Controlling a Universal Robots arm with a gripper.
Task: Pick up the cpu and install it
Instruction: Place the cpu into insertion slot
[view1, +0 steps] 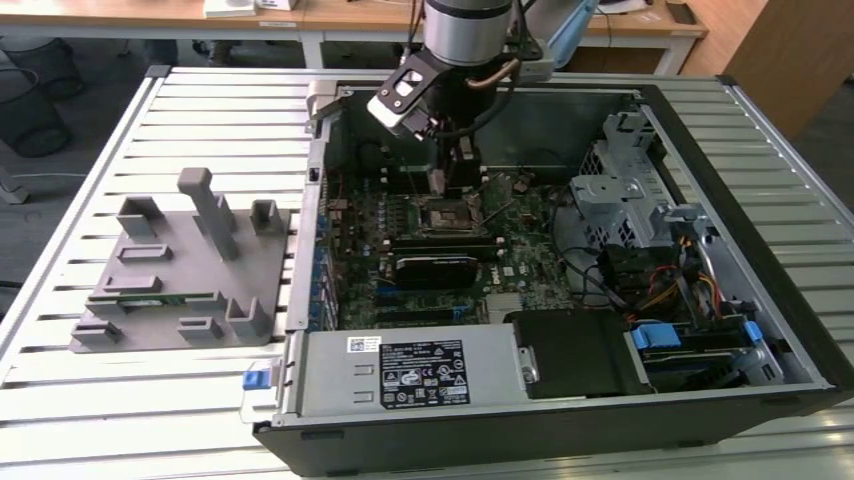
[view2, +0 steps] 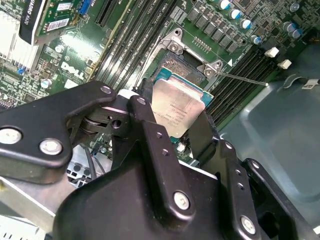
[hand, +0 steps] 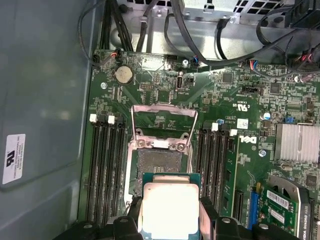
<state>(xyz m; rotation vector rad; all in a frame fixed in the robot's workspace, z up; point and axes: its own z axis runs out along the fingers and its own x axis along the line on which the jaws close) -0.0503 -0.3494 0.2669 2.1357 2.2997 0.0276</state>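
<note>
The gripper (view1: 454, 183), upper centre in the exterior view, clamps the cpu (view2: 177, 111) by its edges; judged light, stiff, fragile.

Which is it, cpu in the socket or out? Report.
Out: the tool grips the cpu over the socket, whose contact field lies bare.

A robotics lab or workshop is suggested. An opened desktop computer case (view1: 534, 430) is laid on a slatted metal counter (view1: 200, 110) beside a grey parts fixture (view1: 174, 290), and wooden office desks (view1: 347, 18) are seen behind.
</note>
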